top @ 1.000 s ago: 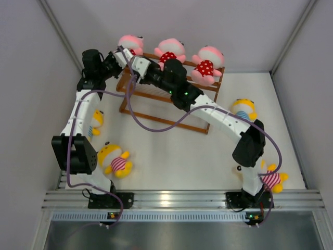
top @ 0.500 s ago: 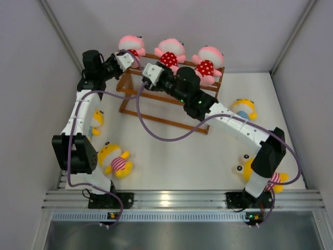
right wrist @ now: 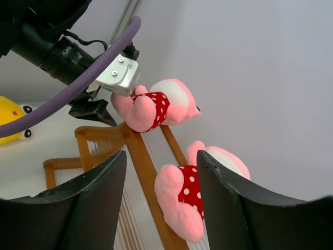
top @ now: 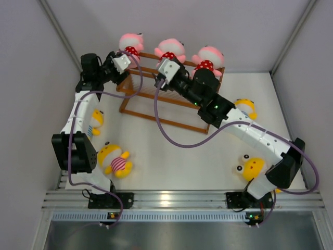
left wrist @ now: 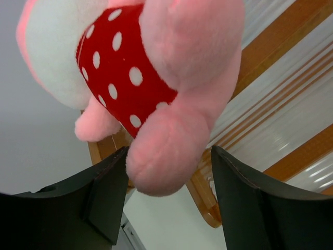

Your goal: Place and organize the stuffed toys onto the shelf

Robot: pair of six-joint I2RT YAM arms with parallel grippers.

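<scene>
Along the left edge: yellow toy (top: 97,121) half hidden behind the left arm (top: 78,112), then a red-striped toy (top: 115,161) toward the near left corner. No change to either over the last second. Neither shelved yet.

Toward the far left corner: left gripper (left wrist: 167,156) at the left end of the shelf (top: 136,114), top tier, fingers spread either side of one leg of the left pink toy (top: 130,42). Sliver of gap at one finger and leg not squashed, so reads as a loose bracket, not a pinch. Hardly shifts from a second ago. Same seat on the top rail for the toy.

Along the far edge, middle: right gripper (right wrist: 161,156), fingers spread wide, nothing between them. Main change here: a second ago close beside the left pink toy, now drawn back rightward to just in front of the middle pink toy (top: 170,49). Probably means the two-handed settling of the left toy is over, with this hand freed for another pick.

Further right on the top tier: third pink toy (top: 207,57), unmoved. All three pinks up in a row.

Right edge: blue-striped toy (top: 244,107), partly behind the right arm (top: 250,133). Near right corner: fourth yellow toy (top: 252,167), head newly uncovered by the arm's outward swing. Its striped body, seen there a second ago, is now hidden behind the arm. Leaves the yellows on the table as the remaining work.
</scene>
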